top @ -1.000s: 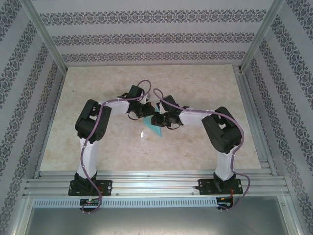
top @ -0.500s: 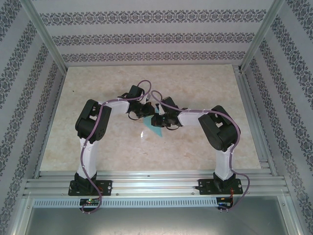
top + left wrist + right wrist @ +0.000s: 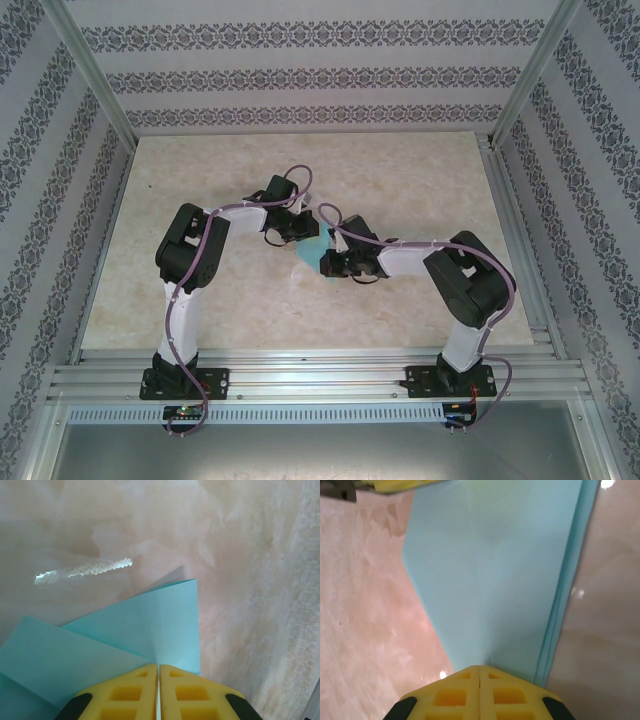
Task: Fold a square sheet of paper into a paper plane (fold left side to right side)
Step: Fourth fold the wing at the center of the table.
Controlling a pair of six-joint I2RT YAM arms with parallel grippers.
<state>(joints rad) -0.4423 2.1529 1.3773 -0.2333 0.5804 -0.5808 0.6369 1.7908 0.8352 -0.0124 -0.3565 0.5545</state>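
1. Far left first: my left arm (image 3: pixel 185 250) bends in over the marble-look table (image 3: pixel 200 170) toward the middle.
2. My left pincer (image 3: pixel 159 669) has its yellow pads almost together, with the closed tips pressing down on top of the cyan paper sheet (image 3: pixel 150 625). So it's holding the paper down from above, with just a thin gap showing between the fingers. From that wrist cam one flap overlaps another from the left, and a corner of the sheet points away from me. There's a wavy glare streak (image 3: pixel 82 570) on the table beyond it.
3. From the top cam, the paper sits mid-table, right between my two pincers, which are close together. It's folded up, not a flat square. It's resting on the table.
4. My right pincer (image 3: pixel 480 670) is shut and sliding along on top of the same paper, pads together. The sheet narrows to a point right at my fingertips, a faint centre crease runs away from them, and a few layered edges stack up along the right side. My other pincer's yellow finger peeks in at the top left corner, at the far end of the sheet.
5. Far right: my right arm (image 3: pixel 465 285) reaches in low from its side.
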